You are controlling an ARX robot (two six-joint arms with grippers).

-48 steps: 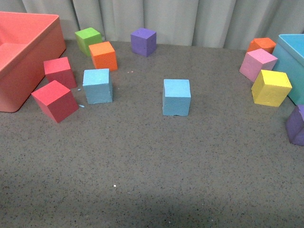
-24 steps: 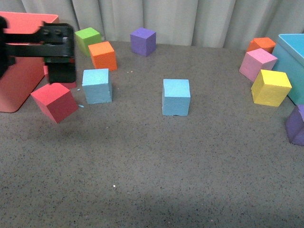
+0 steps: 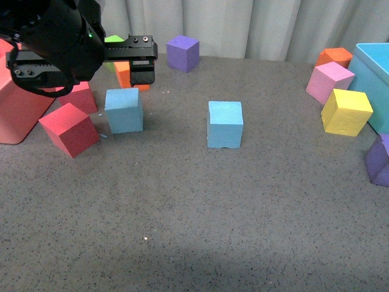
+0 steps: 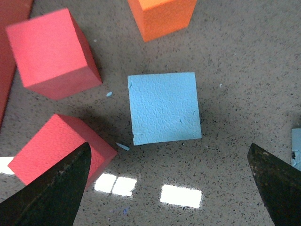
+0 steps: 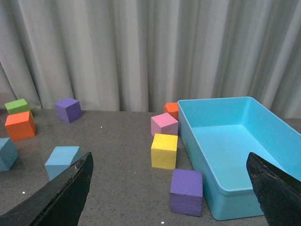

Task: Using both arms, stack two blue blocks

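Note:
Two sky-blue blocks sit on the grey table. The left blue block (image 3: 124, 109) lies next to two red cubes. The middle blue block (image 3: 225, 123) has a small notch in its lower edge. My left gripper (image 3: 143, 72) hangs open and empty above and just behind the left blue block. In the left wrist view that block (image 4: 163, 108) lies just ahead of the open gripper (image 4: 169, 155). My right gripper (image 5: 169, 159) is open and empty, out of the front view, high over the table's right side. Both blue blocks (image 5: 62, 160) (image 5: 7, 153) show far off in the right wrist view.
A red bin (image 3: 18, 115) stands at the left and a turquoise bin (image 3: 374, 67) at the right. Two red cubes (image 3: 68, 129), an orange cube (image 3: 124, 73) and a purple cube (image 3: 183, 52) surround the left block. Pink (image 3: 329, 82), yellow (image 3: 346, 112) and purple (image 3: 380, 159) cubes lie at the right.
My left arm has come in from the left and moved right, and now hangs over the left blue block. No block has moved.

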